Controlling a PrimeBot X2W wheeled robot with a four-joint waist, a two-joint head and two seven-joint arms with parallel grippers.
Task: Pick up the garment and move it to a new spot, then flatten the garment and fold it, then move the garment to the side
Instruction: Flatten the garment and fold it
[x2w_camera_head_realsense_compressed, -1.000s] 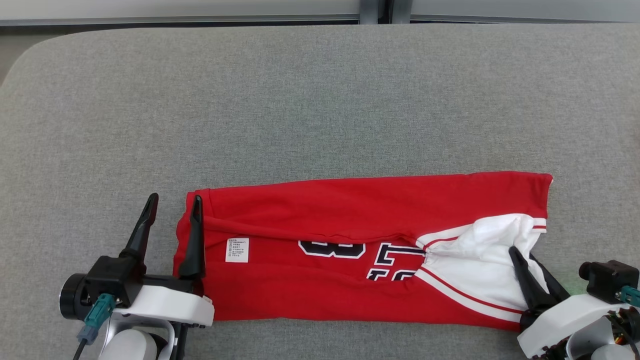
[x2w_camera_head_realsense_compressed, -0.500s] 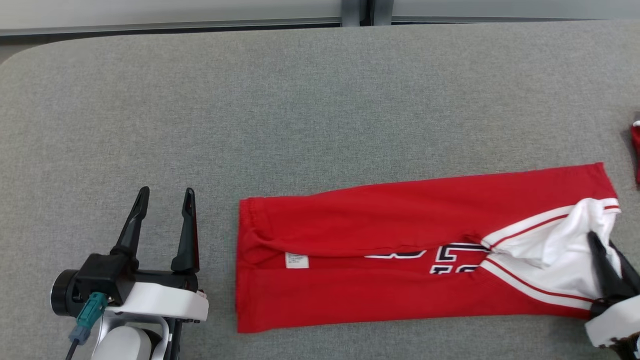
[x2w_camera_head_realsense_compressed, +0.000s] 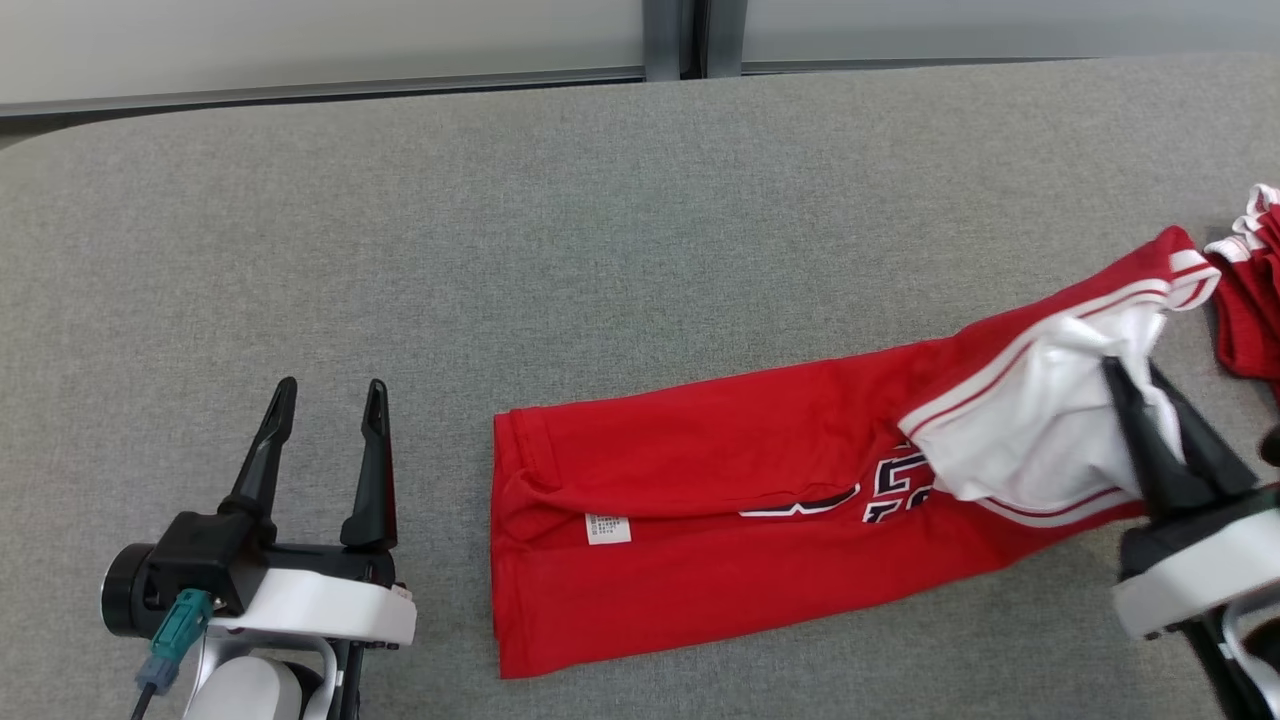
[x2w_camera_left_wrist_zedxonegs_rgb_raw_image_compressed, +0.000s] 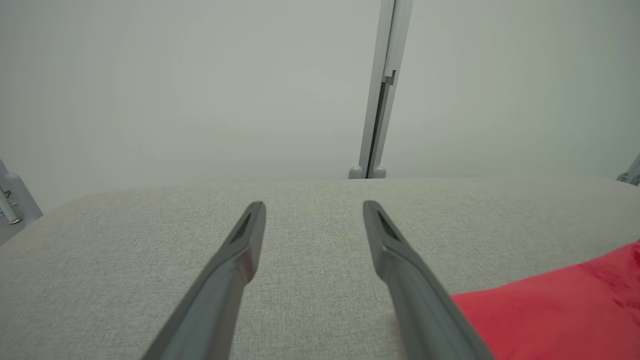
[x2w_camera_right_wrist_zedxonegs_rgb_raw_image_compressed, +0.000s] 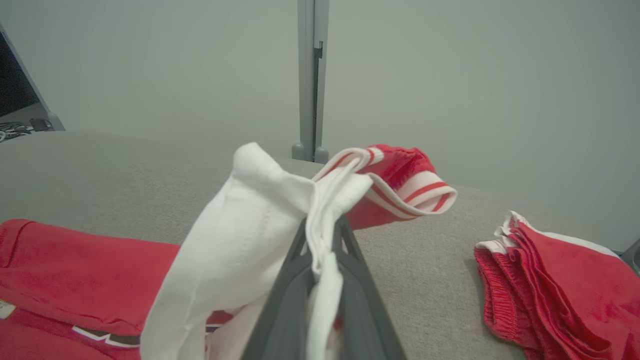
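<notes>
The left gripper (x2w_camera_head_realsense_compressed: 331, 384) is sitting at the near left of the grey table (x2w_camera_head_realsense_compressed: 600, 250), its two fingers (x2w_camera_head_realsense_compressed: 372, 470) standing wide apart with nothing between them; in the left wrist view the gripper (x2w_camera_left_wrist_zedxonegs_rgb_raw_image_compressed: 314, 205) is pointing across bare table, with a red edge of the garment (x2w_camera_left_wrist_zedxonegs_rgb_raw_image_compressed: 560, 310) lying just beside its right finger, though whether they are touching cannot be told. The garment (x2w_camera_head_realsense_compressed: 700, 480) is lying as a long folded red band from the middle of the table toward the right, and its left end is resting flat and apart from the left gripper. A small white label (x2w_camera_head_realsense_compressed: 607, 528) is showing near that end, and black-and-white lettering (x2w_camera_head_realsense_compressed: 890, 485) is peeking out further along. The right end, a white panel (x2w_camera_head_realsense_compressed: 1020, 430) with red stripes, is angling toward the far right. The right gripper (x2w_camera_head_realsense_compressed: 1132, 366) is pinching this white cloth, jaws closed on it; in the right wrist view the gripper (x2w_camera_right_wrist_zedxonegs_rgb_raw_image_compressed: 320, 222) is holding the cloth (x2w_camera_right_wrist_zedxonegs_rgb_raw_image_compressed: 250, 225) raised above the table. Another red garment (x2w_camera_head_realsense_compressed: 1250, 310) is lying folded at the right edge.
</notes>
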